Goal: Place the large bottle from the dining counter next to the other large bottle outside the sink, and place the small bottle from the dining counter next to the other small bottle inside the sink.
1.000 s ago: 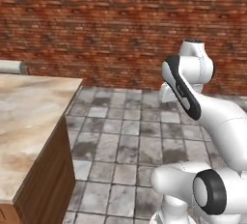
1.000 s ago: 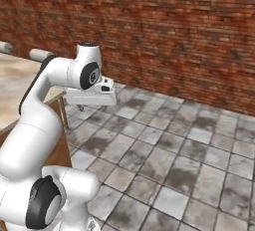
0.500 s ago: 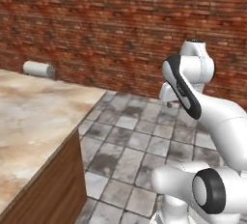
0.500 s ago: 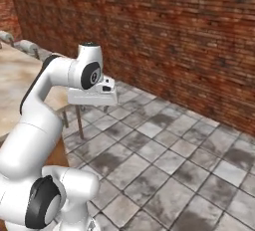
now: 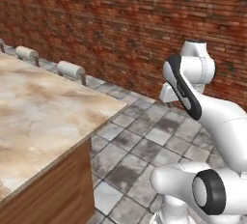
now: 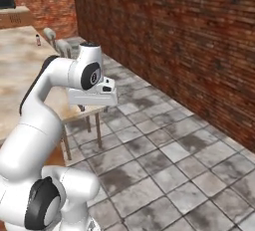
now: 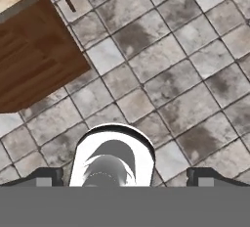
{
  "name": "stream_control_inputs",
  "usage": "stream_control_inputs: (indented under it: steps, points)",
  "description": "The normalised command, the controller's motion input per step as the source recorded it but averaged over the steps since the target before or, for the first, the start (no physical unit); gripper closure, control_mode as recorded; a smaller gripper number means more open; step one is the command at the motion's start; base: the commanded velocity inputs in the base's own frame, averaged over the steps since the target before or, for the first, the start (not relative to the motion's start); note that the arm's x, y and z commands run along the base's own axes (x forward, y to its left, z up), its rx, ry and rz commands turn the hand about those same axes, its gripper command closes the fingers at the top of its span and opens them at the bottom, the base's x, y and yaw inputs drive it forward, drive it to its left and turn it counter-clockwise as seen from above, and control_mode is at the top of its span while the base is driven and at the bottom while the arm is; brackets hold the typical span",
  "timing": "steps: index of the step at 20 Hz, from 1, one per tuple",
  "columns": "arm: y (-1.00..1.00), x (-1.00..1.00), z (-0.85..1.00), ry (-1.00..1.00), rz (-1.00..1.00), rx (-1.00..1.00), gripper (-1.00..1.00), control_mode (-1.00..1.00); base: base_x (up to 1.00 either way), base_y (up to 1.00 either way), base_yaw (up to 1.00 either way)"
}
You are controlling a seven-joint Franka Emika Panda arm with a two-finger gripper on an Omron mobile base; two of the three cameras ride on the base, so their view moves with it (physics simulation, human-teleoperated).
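Nothing looks moved yet: the gripper (image 7: 122,177) is spread and empty (over floor), a bottle (image 6: 37,39) waits upper left on the counter (image 5: 43,117).

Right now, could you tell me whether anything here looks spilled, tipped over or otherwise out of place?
Nothing stands out. The counter is level and unstained, the stools stand upright along its far edge, and a small bottle stands upright on it in the right base view. The tiled floor shows no spill.

small bottle (image 6: 37,39): tiny pale thing with a black top, standing upright on the counter, way off at about 11 o'clock in the right base view, too small for details
dining counter (image 5: 43,117): beige marbled top, wood-panel sides
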Motion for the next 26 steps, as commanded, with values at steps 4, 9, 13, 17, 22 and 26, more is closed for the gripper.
stream_control_inputs:
  steps: [4,9,13,17,22,26]
  points:
    - [0.00,0.00,0.00,0.00,0.00,0.00,-1.00,1.00,0.83,-0.48,0.51]
    - [0.00,0.00,0.00,0.00,0.00,0.00,-1.00,1.00,0.79,-0.62,0.50]
    - [0.00,0.00,0.00,0.00,0.00,0.00,-1.00,1.00,0.82,-0.67,0.49]
    - [0.00,0.00,0.00,0.00,0.00,0.00,-1.00,1.00,0.81,-0.71,0.48]
    - [0.00,0.00,0.00,0.00,0.00,0.00,-1.00,1.00,0.86,-0.71,0.48]
    - [0.00,0.00,0.00,0.00,0.00,0.00,-1.00,1.00,0.88,-0.79,0.48]
